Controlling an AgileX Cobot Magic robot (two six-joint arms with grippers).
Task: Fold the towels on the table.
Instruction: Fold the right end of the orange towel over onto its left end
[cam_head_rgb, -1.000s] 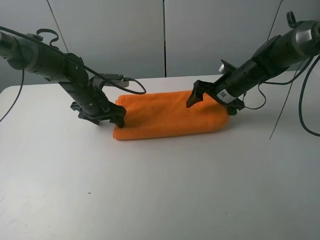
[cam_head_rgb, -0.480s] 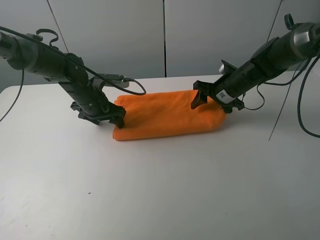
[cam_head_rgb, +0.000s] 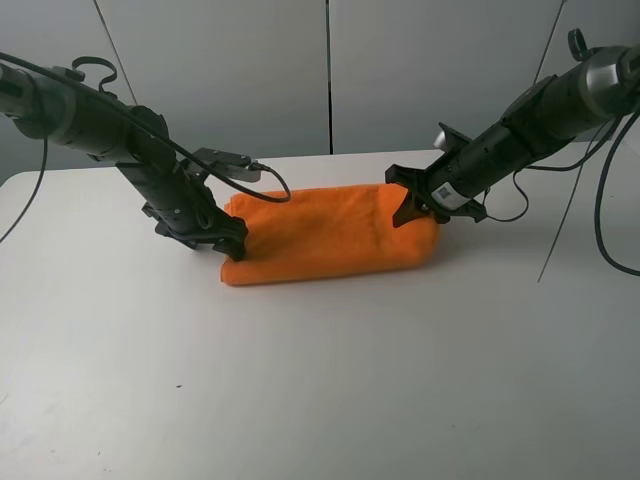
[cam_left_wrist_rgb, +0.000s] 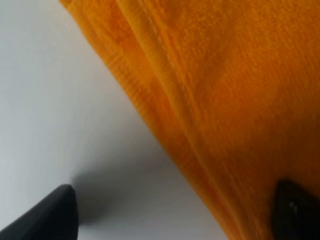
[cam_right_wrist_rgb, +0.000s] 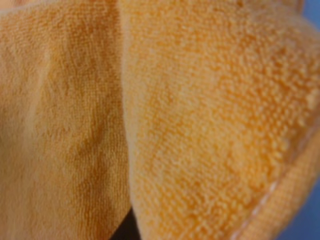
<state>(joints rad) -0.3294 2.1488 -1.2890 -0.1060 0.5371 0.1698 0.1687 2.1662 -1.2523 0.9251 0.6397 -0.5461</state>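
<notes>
folded orange towel (cam_head_rgb: 320, 235) lies as a long band near the desk's (cam_head_rgb: 300, 400) far edge. right claw (cam_head_rgb: 405, 210) clenched on its right end; left claw (cam_head_rgb: 225, 238) released, astride its left end. next, likely: left grips, both fold across

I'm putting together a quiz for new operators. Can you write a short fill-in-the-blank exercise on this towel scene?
1. The orange towel lies folded in a long strip on the ____ table.
2. The left gripper, at the towel's left end, has its jaws ____.
3. The right gripper, jaws shut, pinches the other end of the ____.

Missing words: white; open; towel.
</notes>
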